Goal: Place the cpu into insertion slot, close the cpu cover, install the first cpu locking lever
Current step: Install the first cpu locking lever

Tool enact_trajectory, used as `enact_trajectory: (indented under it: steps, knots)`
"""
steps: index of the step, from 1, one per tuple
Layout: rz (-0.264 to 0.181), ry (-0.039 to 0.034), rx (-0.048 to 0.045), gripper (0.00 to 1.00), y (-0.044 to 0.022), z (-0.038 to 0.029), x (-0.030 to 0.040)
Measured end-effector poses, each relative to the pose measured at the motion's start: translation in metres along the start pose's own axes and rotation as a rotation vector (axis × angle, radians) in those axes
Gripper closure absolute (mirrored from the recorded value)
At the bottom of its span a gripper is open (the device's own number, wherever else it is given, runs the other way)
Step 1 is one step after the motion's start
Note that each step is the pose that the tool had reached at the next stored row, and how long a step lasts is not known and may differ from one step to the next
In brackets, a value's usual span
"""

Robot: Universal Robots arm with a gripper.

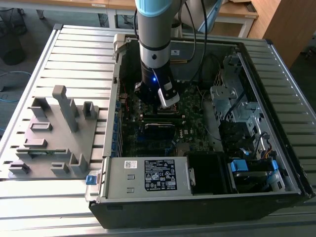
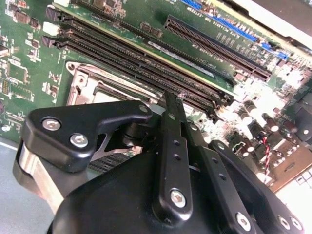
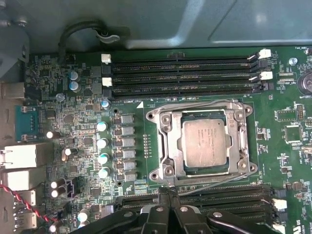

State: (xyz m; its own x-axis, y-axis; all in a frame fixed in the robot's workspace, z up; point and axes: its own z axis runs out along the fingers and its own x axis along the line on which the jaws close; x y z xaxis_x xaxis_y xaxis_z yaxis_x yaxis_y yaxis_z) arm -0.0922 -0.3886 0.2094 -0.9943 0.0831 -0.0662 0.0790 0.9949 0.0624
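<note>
**Working the locking lever beside a seated cpu**

Finding the cpu (image 3: 204,142) lying flat in the insertion slot (image 3: 186,171), with the cpu cover (image 3: 165,141) folded down around it. Holding the gripper (image 3: 168,195) just beside the socket, by the memory slots (image 3: 180,75), jaws drawn together and gripping nothing. Judging the wire locking lever (image 3: 214,181) as the step in hand: pushing steadily and low, keeping clear of the nearby capacitors (image 3: 102,144). Working inside the open computer case (image 1: 256,197), resting on a ribbed metal table (image 1: 74,54), a grey fixture (image 1: 54,133) at the exterior view's left, wooden desks (image 1: 237,12) behind.
</note>
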Motion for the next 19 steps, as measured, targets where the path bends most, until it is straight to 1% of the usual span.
enact_trajectory:
  steps: [4,10,15,19]
  knots:
    - [0.001,0.0006,-0.0081,0.9,-0.0005,0.0011,0.0003]
    - [0.001,0.0013,-0.016,0.9,-0.0007,0.0022,0.0011]
    - [0.002,0.0018,-0.023,0.9,-0.0011,0.0038,0.0032]
    - [0.002,0.0019,-0.0244,0.9,-0.001,0.0039,0.0035]
